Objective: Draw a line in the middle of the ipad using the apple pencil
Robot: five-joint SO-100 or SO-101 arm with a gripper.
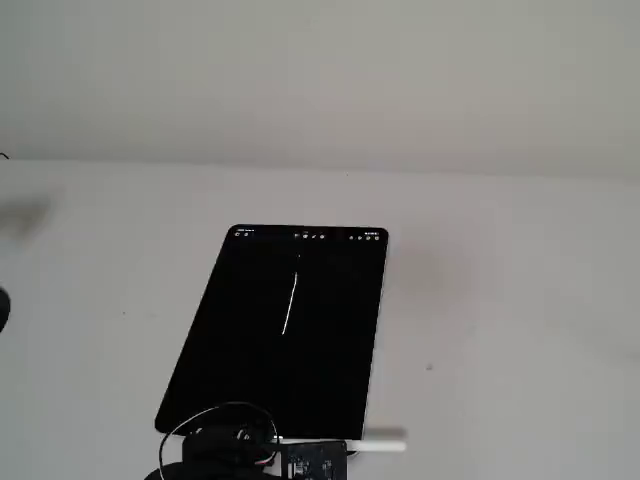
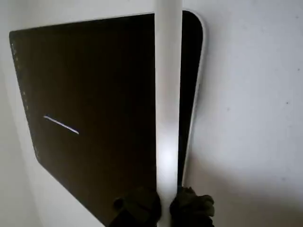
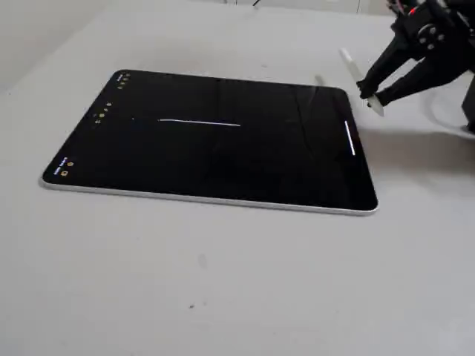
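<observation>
The iPad [image 1: 250, 370] lies flat on the white table with a dark screen. A short white line [image 1: 291, 302] is drawn near the screen's middle; it also shows in the wrist view [image 2: 61, 124] and in a fixed view [image 3: 199, 122]. My gripper [image 3: 369, 94] is shut on the white Apple Pencil [image 3: 356, 70] and holds it in the air just off the iPad's [image 3: 223, 163] short edge. In the wrist view the pencil [image 2: 168, 109] runs up across the iPad's [image 2: 94, 71] edge from between my fingers [image 2: 137, 208]. The pencil is clear of the screen.
The white table [image 3: 223, 297] surrounds the iPad. My arm's black body and cables [image 1: 225, 445] sit at the bottom of a fixed view, by the iPad's near edge. A pale wall [image 1: 320, 80] rises behind the table.
</observation>
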